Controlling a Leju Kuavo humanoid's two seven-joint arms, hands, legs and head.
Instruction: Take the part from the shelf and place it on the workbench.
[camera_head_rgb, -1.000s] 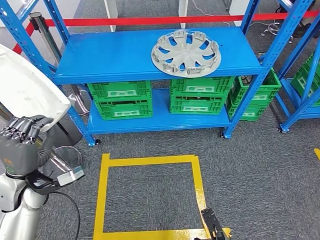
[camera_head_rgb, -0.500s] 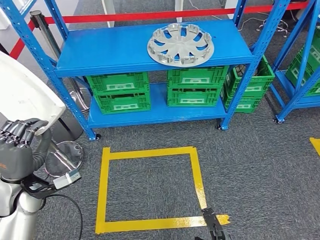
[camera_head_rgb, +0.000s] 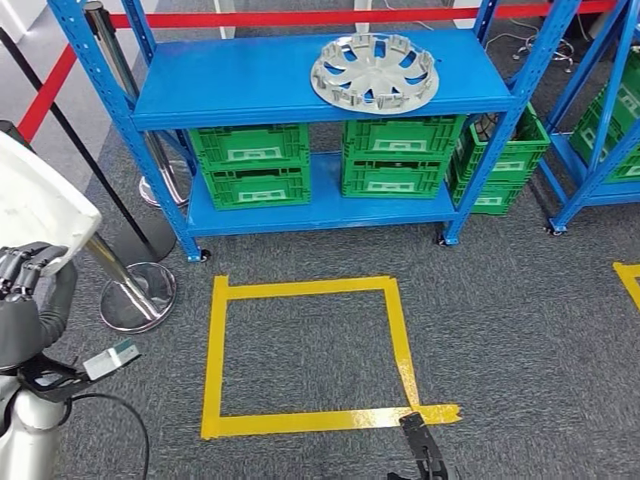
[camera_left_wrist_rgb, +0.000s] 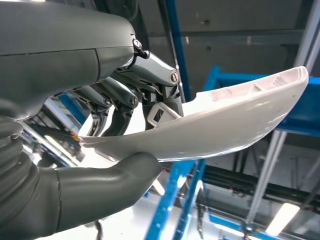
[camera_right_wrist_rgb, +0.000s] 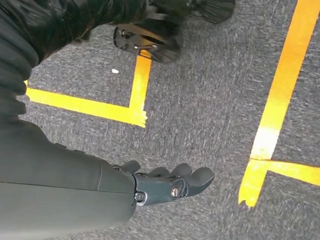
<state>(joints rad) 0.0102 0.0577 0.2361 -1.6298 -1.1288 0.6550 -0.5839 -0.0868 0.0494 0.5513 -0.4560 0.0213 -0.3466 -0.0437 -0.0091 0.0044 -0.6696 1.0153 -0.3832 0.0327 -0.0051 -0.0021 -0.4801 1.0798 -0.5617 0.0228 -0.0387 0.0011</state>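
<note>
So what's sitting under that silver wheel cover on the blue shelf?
Beneath the wheel cover, on the lower shelf level, stand stacked green crates, with another stack alongside. What the crates hold is hidden by the top shelf.

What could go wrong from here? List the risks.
1. The left hand holds the white part by one edge only, most of it jutting out beyond the fingers, so it might tilt or slip.
2. A steel post on its round base stands close beside that arm, so the part could knock it.
3. The right hand hangs empty over the carpet, giving no support.
</note>
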